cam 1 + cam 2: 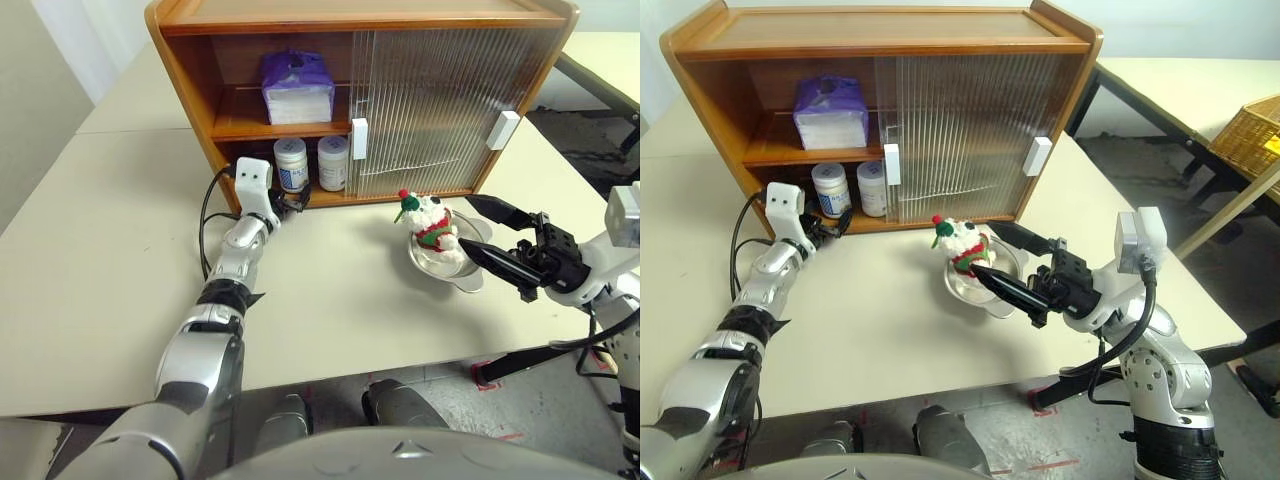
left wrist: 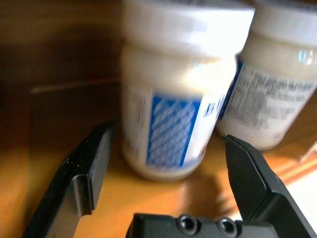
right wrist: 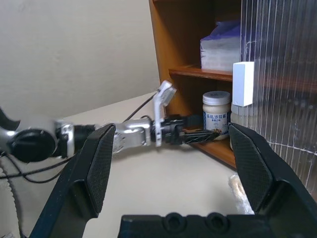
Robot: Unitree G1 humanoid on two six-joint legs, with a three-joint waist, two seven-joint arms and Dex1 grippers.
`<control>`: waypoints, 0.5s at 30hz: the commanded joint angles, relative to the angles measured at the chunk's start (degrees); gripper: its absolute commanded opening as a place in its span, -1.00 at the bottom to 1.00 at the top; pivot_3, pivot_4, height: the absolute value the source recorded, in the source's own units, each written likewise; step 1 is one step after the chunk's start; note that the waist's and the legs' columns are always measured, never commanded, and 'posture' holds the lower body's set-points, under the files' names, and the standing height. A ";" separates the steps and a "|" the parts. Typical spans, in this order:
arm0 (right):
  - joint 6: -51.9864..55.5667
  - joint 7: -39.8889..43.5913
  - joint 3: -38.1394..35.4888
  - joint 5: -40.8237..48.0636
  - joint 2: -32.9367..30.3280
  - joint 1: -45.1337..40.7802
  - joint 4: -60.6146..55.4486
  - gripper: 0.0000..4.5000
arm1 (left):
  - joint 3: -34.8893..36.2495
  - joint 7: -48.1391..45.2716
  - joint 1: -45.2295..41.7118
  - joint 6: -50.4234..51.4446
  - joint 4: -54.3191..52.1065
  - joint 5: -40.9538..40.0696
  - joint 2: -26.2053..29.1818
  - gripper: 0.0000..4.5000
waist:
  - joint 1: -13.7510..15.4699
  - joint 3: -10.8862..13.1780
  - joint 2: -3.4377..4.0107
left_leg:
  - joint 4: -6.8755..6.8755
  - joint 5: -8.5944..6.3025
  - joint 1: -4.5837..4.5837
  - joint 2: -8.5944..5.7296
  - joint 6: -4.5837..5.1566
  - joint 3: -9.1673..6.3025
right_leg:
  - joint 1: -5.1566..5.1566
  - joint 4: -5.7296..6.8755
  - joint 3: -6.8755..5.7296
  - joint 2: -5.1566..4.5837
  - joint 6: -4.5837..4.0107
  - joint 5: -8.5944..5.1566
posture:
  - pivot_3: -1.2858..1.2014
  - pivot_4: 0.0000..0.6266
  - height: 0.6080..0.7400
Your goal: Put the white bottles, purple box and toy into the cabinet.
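Seen from the head camera, looking down over a pale table.

Lower right of the frame: right gripper, black fingers spread wide, held above the table, pointing toward the frame's centre, empty. Just beside its lower fingertip: toy, fluffy white with a red-tipped green hat, sitting in a shiny steel bowl on the table, right of centre.

Left of centre: left gripper, fingers spread apart, reaching level into the mouth of the lower shelf, nothing pinched. In its wrist camera: open fingers flanking the nearer jar without touching it, with clear gaps on both sides.

Directly beyond, on the lower shelf: white bottles, two of them upright, side by side, blue-marked labels facing out; the right-hand one standing just beside the edge of the ribbed sliding door.

Upper centre: purple box, resting on the upper shelf of the cabinet, in the open left half. Right half closed off by the translucent door, white handles on it.
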 commanded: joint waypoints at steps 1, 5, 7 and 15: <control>0.89 0.04 -0.06 -0.18 -0.65 0.47 0.29 1.00 | -1.42 -3.31 7.07 5.17 -14.41 -0.97 1.66 0.99 | 0.06 0.00 -0.01 | 0.00 0.00 0.00 -0.01 0.00 -0.02 | 0.00 0.00 -0.01 0.00 -0.01 0.00 | -0.20 -0.79 1.00; 0.62 0.45 -0.11 -0.52 -0.73 0.19 1.30 1.00 | -1.54 -4.89 13.17 11.75 -26.60 -2.08 4.07 0.99 | 0.31 0.01 -0.01 | -0.02 0.00 0.02 0.00 -0.03 -0.08 | -0.01 0.00 -0.02 0.00 -0.14 -0.01 | -0.19 -0.79 1.00; 0.42 0.70 -0.11 -0.82 -0.83 -0.20 1.99 1.00 | -1.60 -5.93 15.68 14.11 -31.16 -2.82 4.97 0.99 | 0.43 0.00 -0.01 | -0.03 -0.01 0.03 0.06 -0.08 -0.27 | -0.02 0.01 -0.02 -0.02 -0.25 0.02 | -0.19 -0.79 1.00; -0.17 1.85 -0.26 -1.95 -1.09 -1.49 4.50 1.00 | -5.37 -14.15 23.50 16.81 -43.88 -7.59 5.16 0.59 | 1.22 0.00 0.00 | -0.18 -0.33 -0.01 0.38 -0.61 -0.57 | -0.29 0.03 0.03 -0.46 -1.15 0.32 | -0.17 -0.79 1.00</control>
